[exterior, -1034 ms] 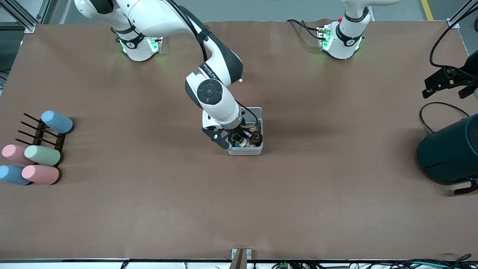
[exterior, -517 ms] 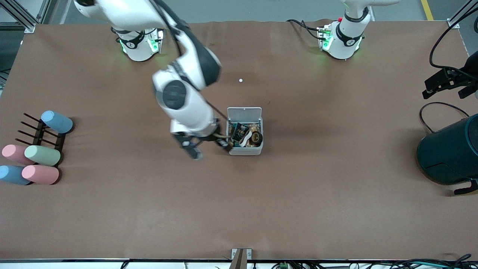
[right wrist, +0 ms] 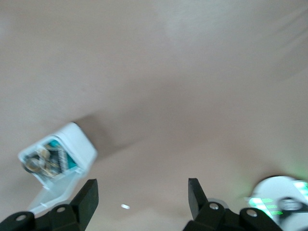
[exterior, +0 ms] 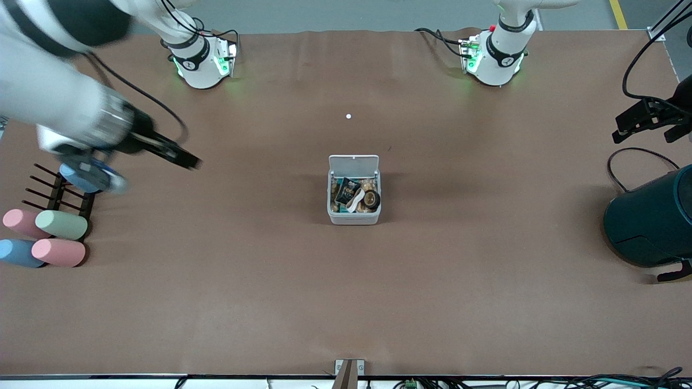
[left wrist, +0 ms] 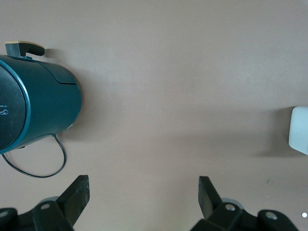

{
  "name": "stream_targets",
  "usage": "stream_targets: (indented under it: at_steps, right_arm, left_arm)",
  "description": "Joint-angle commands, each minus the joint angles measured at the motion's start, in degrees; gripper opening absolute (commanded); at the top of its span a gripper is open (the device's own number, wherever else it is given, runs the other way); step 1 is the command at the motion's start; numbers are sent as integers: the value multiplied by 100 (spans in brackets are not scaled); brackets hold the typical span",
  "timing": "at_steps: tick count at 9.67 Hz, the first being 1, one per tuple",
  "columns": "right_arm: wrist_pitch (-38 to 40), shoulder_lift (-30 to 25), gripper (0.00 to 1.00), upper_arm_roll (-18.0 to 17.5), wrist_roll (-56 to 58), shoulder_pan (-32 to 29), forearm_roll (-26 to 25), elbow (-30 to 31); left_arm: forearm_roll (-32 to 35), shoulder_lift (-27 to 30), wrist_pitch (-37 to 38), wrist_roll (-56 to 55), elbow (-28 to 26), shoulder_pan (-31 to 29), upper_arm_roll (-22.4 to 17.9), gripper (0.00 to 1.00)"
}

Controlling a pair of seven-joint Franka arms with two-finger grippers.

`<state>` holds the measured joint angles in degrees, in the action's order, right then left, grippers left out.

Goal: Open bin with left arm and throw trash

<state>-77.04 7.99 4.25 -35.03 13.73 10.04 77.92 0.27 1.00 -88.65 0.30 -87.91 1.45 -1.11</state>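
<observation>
The small white bin (exterior: 354, 216) stands at the table's middle with its lid (exterior: 354, 162) flipped back. Inside lie the black packet (exterior: 347, 189), the white paper strip (exterior: 357, 201) and the dark tape ring (exterior: 371, 200). My right gripper (exterior: 189, 160) is open and empty, up over the table toward the right arm's end, well away from the bin; its wrist view (right wrist: 142, 187) shows the open bin (right wrist: 57, 159). My left gripper (exterior: 616, 127) waits, open and empty, over the left arm's end; its wrist view (left wrist: 143, 185) shows one edge of the bin (left wrist: 299, 130).
A large dark teal cylinder (exterior: 651, 221) lies at the left arm's end, also in the left wrist view (left wrist: 38, 108). Pastel cylinders (exterior: 59, 224) and a black rack (exterior: 54, 192) sit at the right arm's end. A tiny white dot (exterior: 348, 116) lies farther from the front camera than the bin.
My right gripper has left the bin and swung away toward the right arm's end of the table. The trash stays in the bin. The left arm has not moved.
</observation>
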Motion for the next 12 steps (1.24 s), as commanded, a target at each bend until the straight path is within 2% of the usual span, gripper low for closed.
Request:
stream_targets:
  at_steps: [1,3,5,9,10,12]
  right_arm:
    - [354,-744,85,-126,1806,-823,-222,504]
    - [584,-896,92,-126,3548,-1327,-667,505]
    - [611,-870,99,-126,4353,-1478,-889,461]
    - [550,-809,99,-153,4321,-1408,-1056,268]
    - [515,-808,99,-170,4312,-1391,-1240,268]
    - [226,-791,99,-170,4094,-1259,-1330,276]
  left_arm:
    - [-36,-12,76,-47,90,-4,-12,100]
    - [-36,-20,76,-56,90,-13,-3,100]
    - [-45,-55,76,-56,90,-4,-12,100]
    - [-36,-56,76,-47,125,4,-3,100]
    - [-18,-56,76,-21,134,4,-3,100]
    - [-9,-64,94,-21,134,4,-3,100]
